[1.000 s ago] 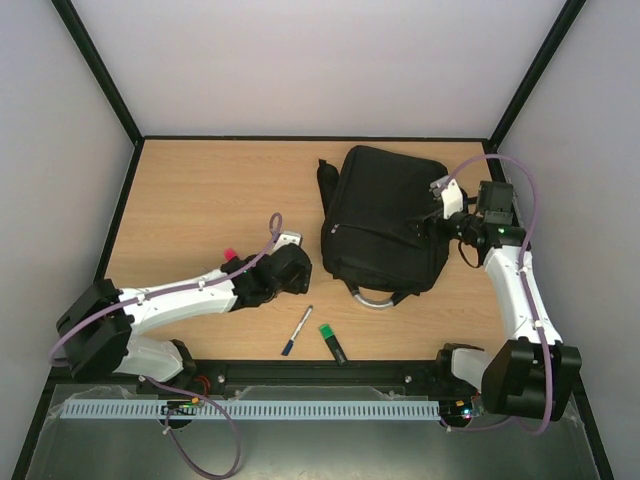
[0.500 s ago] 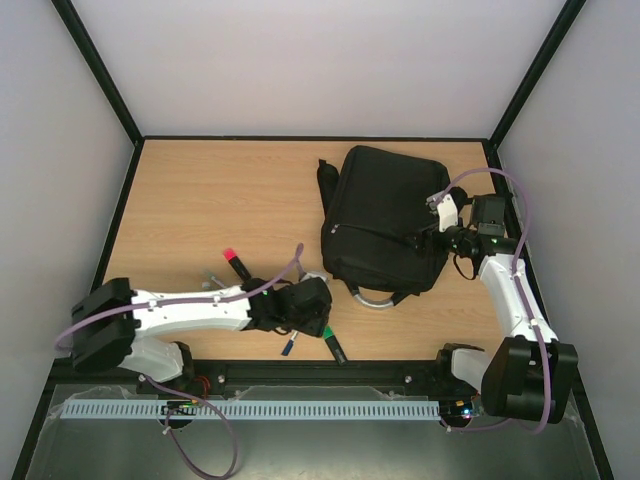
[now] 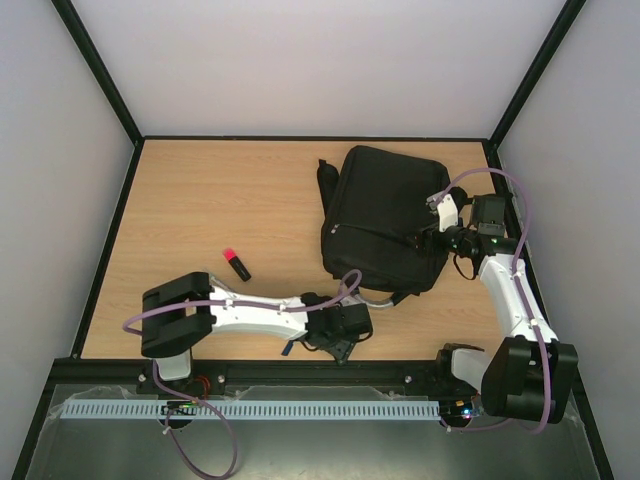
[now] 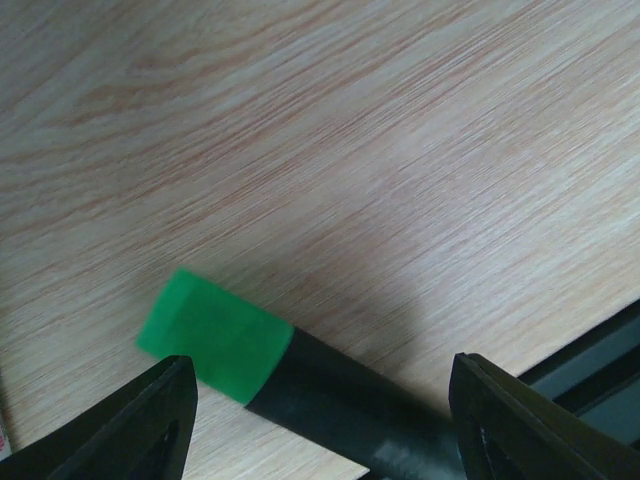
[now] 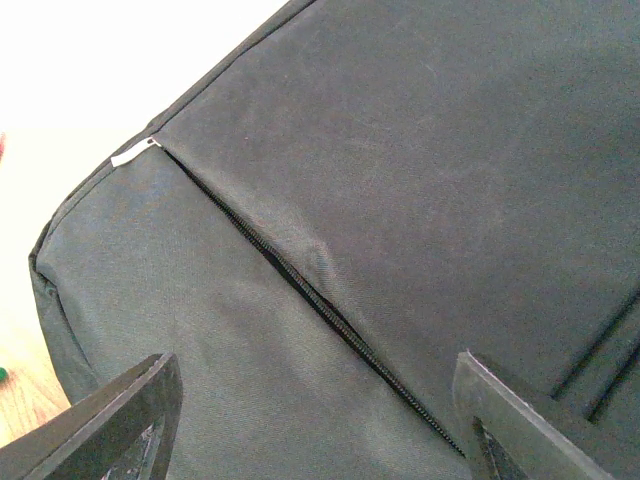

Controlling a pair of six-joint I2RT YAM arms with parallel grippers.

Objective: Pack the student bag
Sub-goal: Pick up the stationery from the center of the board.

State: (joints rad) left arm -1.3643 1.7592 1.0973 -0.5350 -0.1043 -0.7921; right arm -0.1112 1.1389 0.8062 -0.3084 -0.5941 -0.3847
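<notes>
The black student bag [image 3: 385, 215] lies at the table's back right, its silvery loop handle [image 3: 375, 297] toward the front. My right gripper [image 3: 424, 238] is at the bag's right side. In the right wrist view it is open [image 5: 320, 430] just above the fabric [image 5: 420, 180], astride a zipper line [image 5: 300, 285]. My left gripper [image 3: 340, 338] is low at the front edge. In the left wrist view it is open [image 4: 320, 425] astride a black marker [image 4: 350, 395] with a green cap [image 4: 215, 335] lying on the wood, not gripped.
A black marker with a red cap [image 3: 236, 264] lies on the wood left of centre. A blue pen tip [image 3: 287, 348] shows under my left arm. The black front rail [image 4: 600, 350] runs close beside the green-capped marker. A zipper pull [image 5: 133, 152] sits at the bag's seam.
My left arm has swung right and toward the front edge, from beside the red-capped marker to over the green-capped one. My right gripper shifted slightly at the bag's side, then held still.
</notes>
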